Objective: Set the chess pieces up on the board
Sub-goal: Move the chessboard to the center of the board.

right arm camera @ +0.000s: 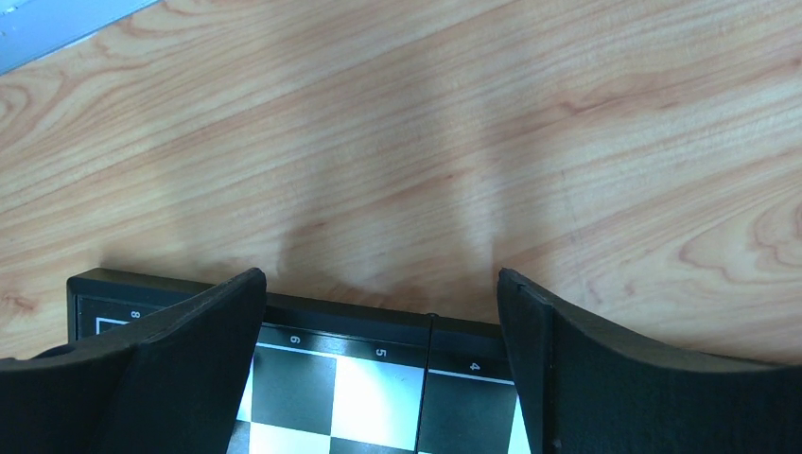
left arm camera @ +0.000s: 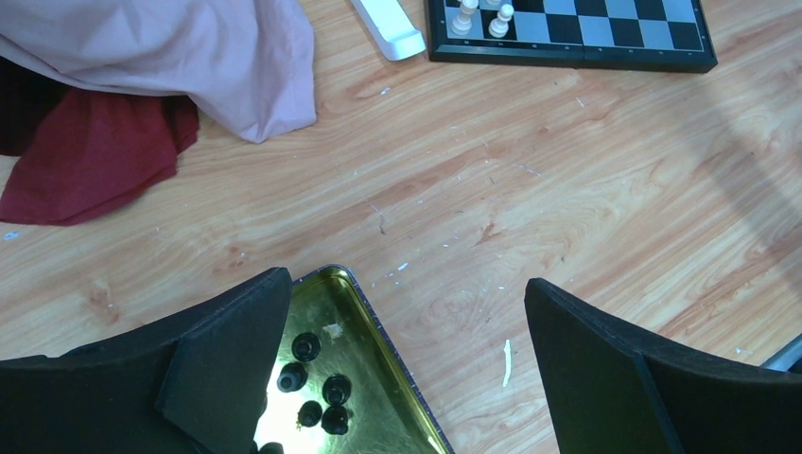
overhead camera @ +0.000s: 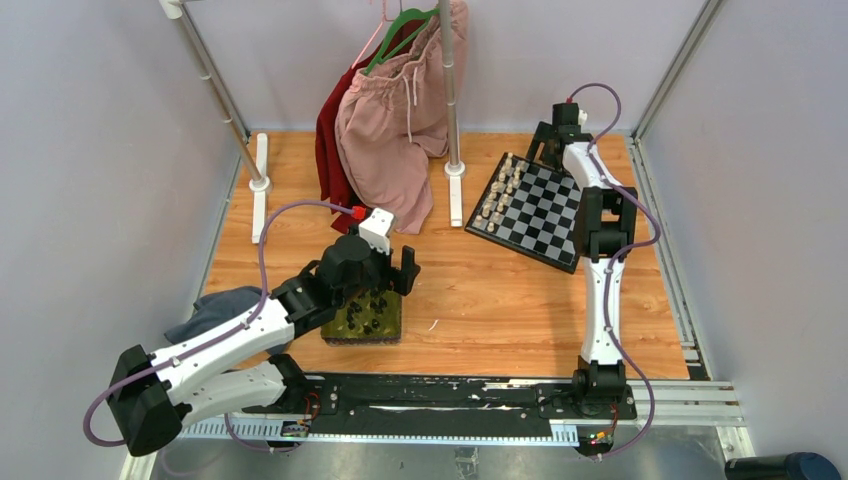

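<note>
Spread wide, my left pincer hangs above the wooden table, its two black fingers well apart, with a corner of the tray and bare wood showing between them. Right below my left finger lies the shiny yellow-green tray. The black chess pieces sit in it in a loose cluster, partly tucked under that finger. I cannot tell which ones stand and which lie. Ahead of this pincer and to its left, a pink garment drapes down onto the wood over a dark red cloth. Ahead and to its right, well apart from me, lies the board, with cream-white pieces standing on the squares at its left end. My right pincer is opened just as wide and hovers over the board's rim. The thin dark border and the squares beside the marks 6, 5 and 4 lie directly beneath, between its fingers, and past the fingertips runs plain wood grain. Seen from above, the cream-white pieces line the side of the board away from this pincer, to its left.
</note>
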Robot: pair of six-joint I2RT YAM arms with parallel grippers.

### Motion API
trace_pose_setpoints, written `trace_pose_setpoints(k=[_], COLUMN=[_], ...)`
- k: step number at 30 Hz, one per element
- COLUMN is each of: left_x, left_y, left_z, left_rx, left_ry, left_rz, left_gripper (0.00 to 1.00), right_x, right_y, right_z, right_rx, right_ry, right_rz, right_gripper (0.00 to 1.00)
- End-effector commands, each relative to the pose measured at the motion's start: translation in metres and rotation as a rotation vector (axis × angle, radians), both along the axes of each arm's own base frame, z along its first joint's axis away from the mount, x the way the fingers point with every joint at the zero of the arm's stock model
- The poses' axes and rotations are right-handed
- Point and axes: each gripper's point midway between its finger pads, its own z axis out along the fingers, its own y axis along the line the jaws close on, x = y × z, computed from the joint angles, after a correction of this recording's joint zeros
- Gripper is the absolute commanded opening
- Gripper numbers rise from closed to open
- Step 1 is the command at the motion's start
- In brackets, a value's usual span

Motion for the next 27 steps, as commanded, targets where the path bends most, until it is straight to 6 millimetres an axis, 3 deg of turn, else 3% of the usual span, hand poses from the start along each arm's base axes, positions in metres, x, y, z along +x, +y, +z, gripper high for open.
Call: trace_pose_setpoints(k=[1,11,27], left_x=[0.000,-0.001,-0.005], left_y=[0.004,0.006,0.013], left_z=[0.001,0.003,0.003], left_rx=[-0.010,-0.028,-0.051], left_ry=[-0.002,0.003,0.037], left_rz=[0.018,0.036,0.072], left_gripper=[1.00,1.00,1.00], right_x=[-0.045,-0.066,-0.119], right_y=[0.015,0.027,0.057], right_z=[-0.031,-0.023,-0.016], right_rx=[0.018,0.027,0.025], right_ry=[0.186,0.218,0.306], right_rz=[0.032,0.053,0.115], right_gripper=[0.96,0.96,0.96])
